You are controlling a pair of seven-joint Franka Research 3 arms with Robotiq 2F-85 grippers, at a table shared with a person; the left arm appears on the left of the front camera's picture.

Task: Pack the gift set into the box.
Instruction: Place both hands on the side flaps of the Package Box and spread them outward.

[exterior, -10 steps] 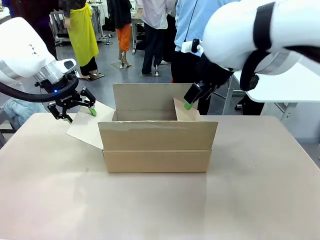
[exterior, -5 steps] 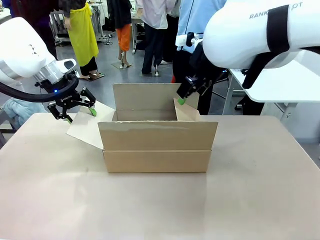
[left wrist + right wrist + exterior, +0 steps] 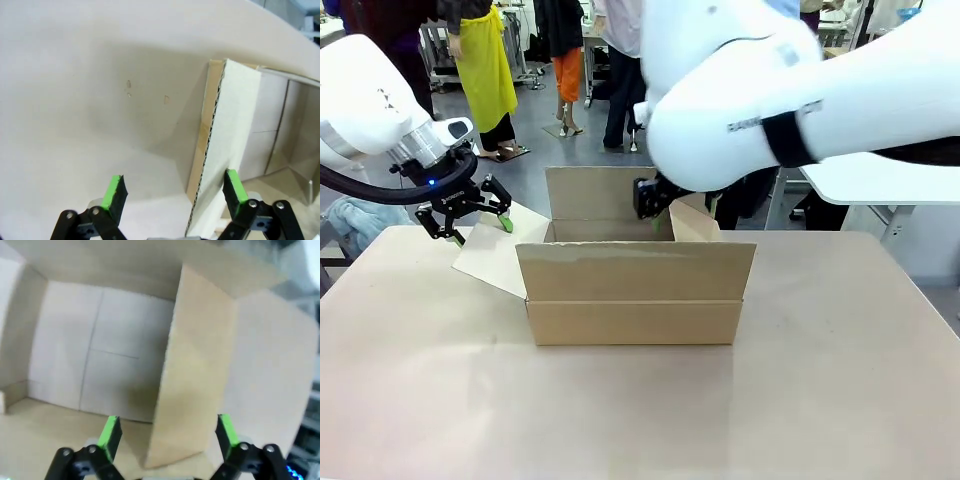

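The box (image 3: pixel 630 300) sits at the middle of the tabletop (image 3: pixel 820 400), somewhat nearer the far edge, with all 4 flaps open. The front flap (image 3: pixel 635 270) and rear flap (image 3: pixel 605 192) stand upright. The left flap (image 3: pixel 490 255) slopes out and down toward the tabletop's left edge. The right flap (image 3: pixel 698 222) leans slightly inward.

The left gripper (image 3: pixel 480 232) hangs over the outer end of the left flap. In the left wrist view, the left gripper (image 3: pixel 175 192) has its jaws spread wide and grips nothing. The flap's corrugated edge (image 3: pixel 212 150) runs up between the 2 green pads (image 3: pixel 114 192), much closer to the pad on the picture's right. Whether that pad touches the cardboard cannot be told.

The right gripper (image 3: pixel 653 205) is blurred in the front view, low over the box's far right corner, beside the right flap. In the right wrist view, the right gripper (image 3: pixel 167 432) also has its jaws wide apart and grips nothing. The right flap (image 3: pixel 195 365) stands between its fingers (image 3: pixel 110 432), with the box's bare inner wall (image 3: pixel 95 350) behind it.
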